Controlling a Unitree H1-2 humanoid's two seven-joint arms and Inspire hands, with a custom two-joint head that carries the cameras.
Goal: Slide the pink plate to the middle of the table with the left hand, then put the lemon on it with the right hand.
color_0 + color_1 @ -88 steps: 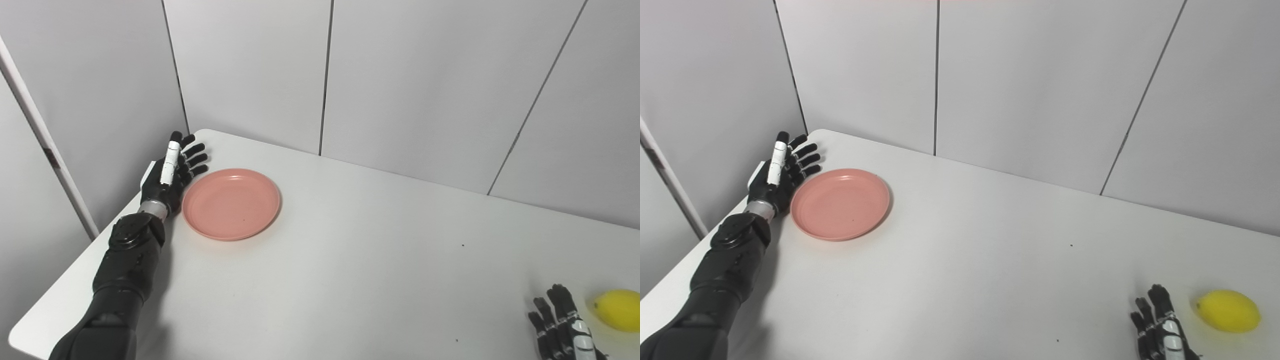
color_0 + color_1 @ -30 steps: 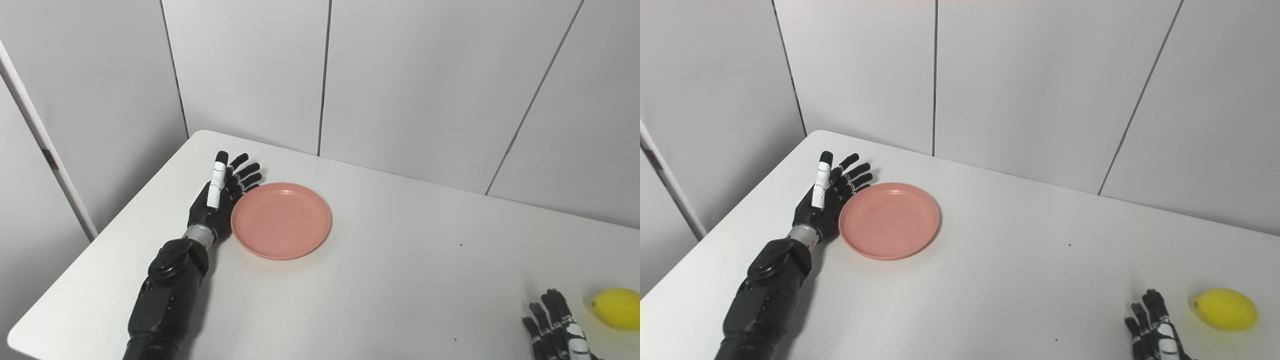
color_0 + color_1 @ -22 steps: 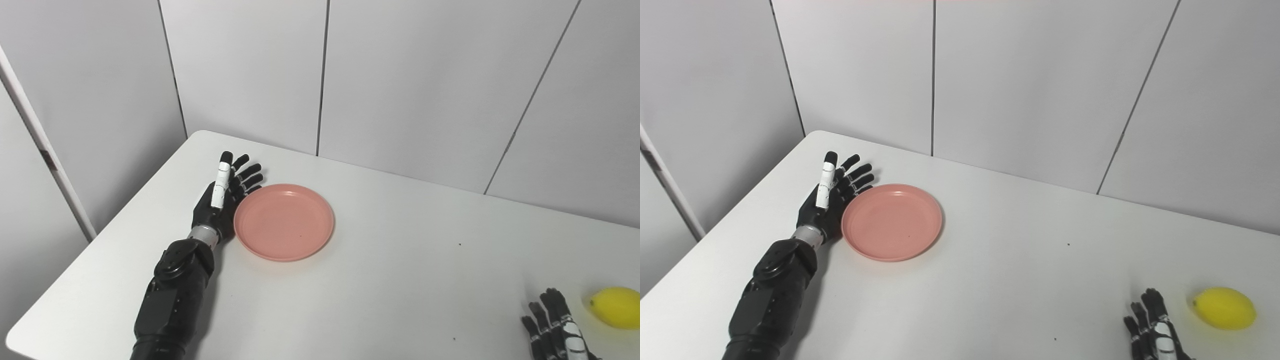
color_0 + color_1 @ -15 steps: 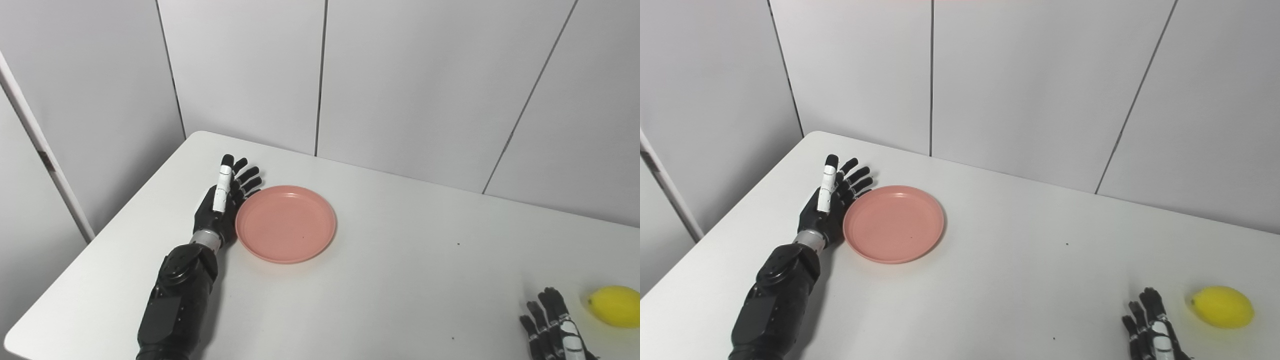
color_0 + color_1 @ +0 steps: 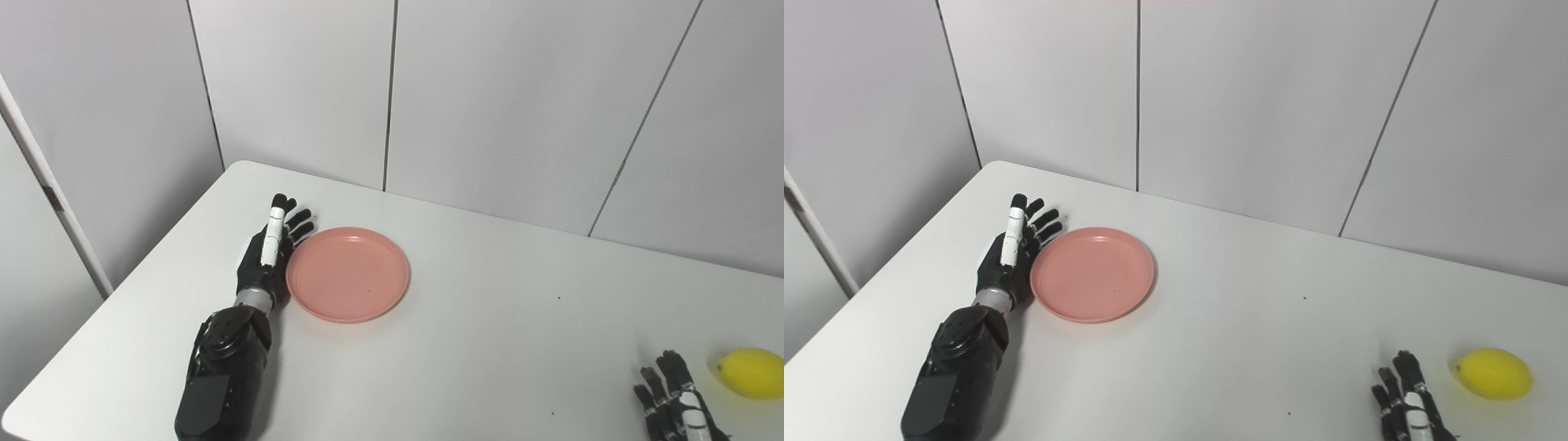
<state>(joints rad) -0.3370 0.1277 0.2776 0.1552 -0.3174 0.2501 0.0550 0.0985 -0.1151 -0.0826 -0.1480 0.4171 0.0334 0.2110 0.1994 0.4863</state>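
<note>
Left eye view: pink plate (image 5: 348, 274) flat on the white table (image 5: 478, 343), left of centre. Left hand (image 5: 269, 251) set on edge against the plate's left rim, fingers (image 5: 301, 219) straight and spread, gripping nothing. Lemon (image 5: 750, 373) lies near the table's front right, on bare tabletop, well apart from the plate. Right hand (image 5: 1407, 410) at the bottom edge just left of the lemon, not touching it, fingers extended and apart, empty; palm cut off by the frame.

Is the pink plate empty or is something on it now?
Empty: the pink plate shows only bare surface; the lemon lies far right.
</note>
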